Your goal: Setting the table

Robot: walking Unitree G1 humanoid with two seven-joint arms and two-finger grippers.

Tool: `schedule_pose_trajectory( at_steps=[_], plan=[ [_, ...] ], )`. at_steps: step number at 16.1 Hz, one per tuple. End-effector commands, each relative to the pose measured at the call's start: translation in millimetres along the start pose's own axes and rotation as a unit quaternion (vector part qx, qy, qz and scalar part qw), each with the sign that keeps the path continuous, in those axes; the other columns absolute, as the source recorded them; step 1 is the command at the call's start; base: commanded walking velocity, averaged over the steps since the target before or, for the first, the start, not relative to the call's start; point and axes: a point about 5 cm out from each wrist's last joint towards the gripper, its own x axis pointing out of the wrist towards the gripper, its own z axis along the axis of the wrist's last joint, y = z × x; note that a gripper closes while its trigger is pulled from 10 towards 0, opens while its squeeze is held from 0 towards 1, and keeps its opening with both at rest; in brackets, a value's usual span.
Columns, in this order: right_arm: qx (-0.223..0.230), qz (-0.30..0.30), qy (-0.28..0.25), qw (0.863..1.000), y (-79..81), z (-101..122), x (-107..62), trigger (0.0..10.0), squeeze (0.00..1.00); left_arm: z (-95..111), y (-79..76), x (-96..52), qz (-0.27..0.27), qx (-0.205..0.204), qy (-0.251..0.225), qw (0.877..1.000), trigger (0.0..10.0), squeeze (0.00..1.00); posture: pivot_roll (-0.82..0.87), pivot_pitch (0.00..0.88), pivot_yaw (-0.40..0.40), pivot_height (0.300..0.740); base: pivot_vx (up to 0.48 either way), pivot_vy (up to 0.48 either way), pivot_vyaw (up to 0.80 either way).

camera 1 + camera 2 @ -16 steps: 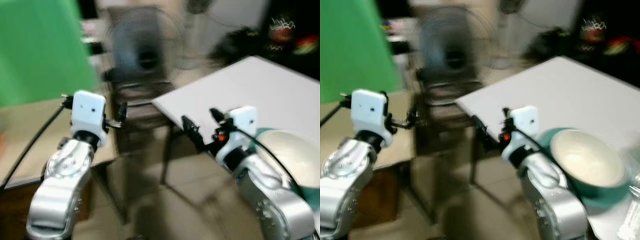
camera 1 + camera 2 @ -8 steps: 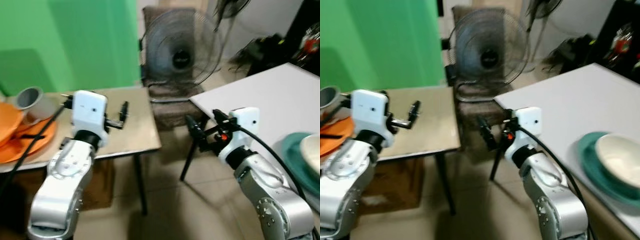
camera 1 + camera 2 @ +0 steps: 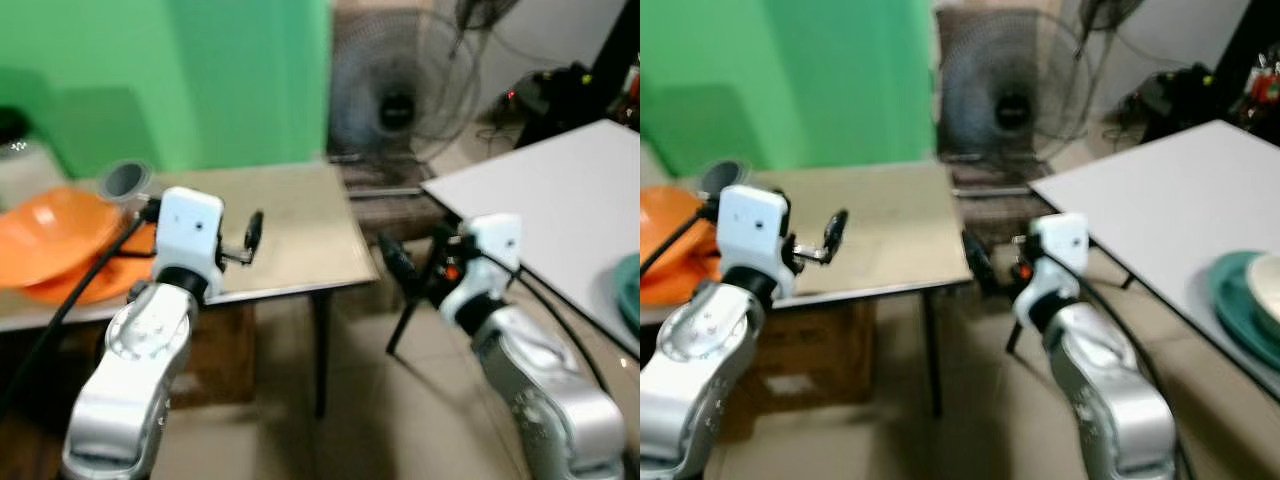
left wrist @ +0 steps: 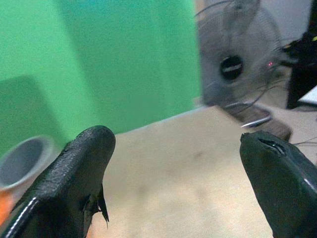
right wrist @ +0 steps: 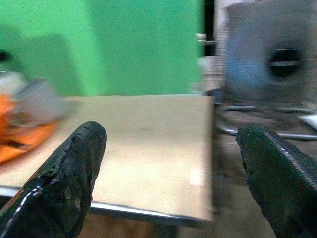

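Observation:
A stack of orange dishes (image 3: 50, 245) with a grey cup (image 3: 124, 180) behind it sits at the left end of a beige table (image 3: 300, 235). At the far right, a teal plate (image 3: 1243, 300) holding a white bowl (image 3: 1270, 283) rests on a white table (image 3: 1160, 200). My left gripper (image 3: 250, 235) hovers open over the beige table's front edge, nothing between its fingers (image 4: 74, 178). Raised in the gap between the two tables, my right gripper (image 3: 405, 265) is open and empty too. The right wrist view looks across the beige table (image 5: 143, 144) at the orange dishes (image 5: 20, 134).
A standing fan (image 3: 400, 100) is behind the gap between the tables, to the right of a green wall (image 3: 180, 80). A cardboard box (image 3: 215, 350) sits under the beige table. Dark clutter (image 3: 560, 95) lies at the back right. Tiled floor (image 3: 370, 420) is open between the tables.
The camera has swung left: the beige table and orange dishes have come into view, and the white table with the teal plate has slid to the right edge. Both arms have swung with the camera.

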Motion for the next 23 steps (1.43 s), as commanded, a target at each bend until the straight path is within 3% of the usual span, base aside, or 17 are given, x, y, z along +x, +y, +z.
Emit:
schedule_pose_trajectory(
  at_steps=[1,4,14,23],
  plan=[
    [-0.002,-0.007,0.001,1.000,-3.5,0.4,-0.3,10.0,0.00,0.3,0.0,0.9,0.002,0.002,-0.001,1.000,10.0,0.00,-0.08,0.007,0.006,0.740,0.000,0.319,0.00],
    [-0.007,-0.022,0.009,1.000,-6.6,-1.8,1.4,10.0,0.00,1.0,0.8,2.8,0.001,0.005,-0.003,1.000,10.0,0.00,-0.08,0.001,0.015,0.740,0.000,0.319,0.00],
    [0.003,-0.044,0.004,0.999,-12.0,-1.9,4.7,10.0,0.00,0.6,-0.2,9.8,0.009,-0.015,-0.002,1.000,10.0,0.00,-0.09,0.000,0.021,0.740,0.000,0.000,0.00],
    [-0.003,-0.027,0.006,1.000,-9.2,-2.3,7.4,10.0,0.00,0.7,0.7,9.6,0.012,-0.022,-0.007,1.000,10.0,0.00,-0.08,0.000,0.012,0.740,0.274,0.000,0.00]
  ],
)
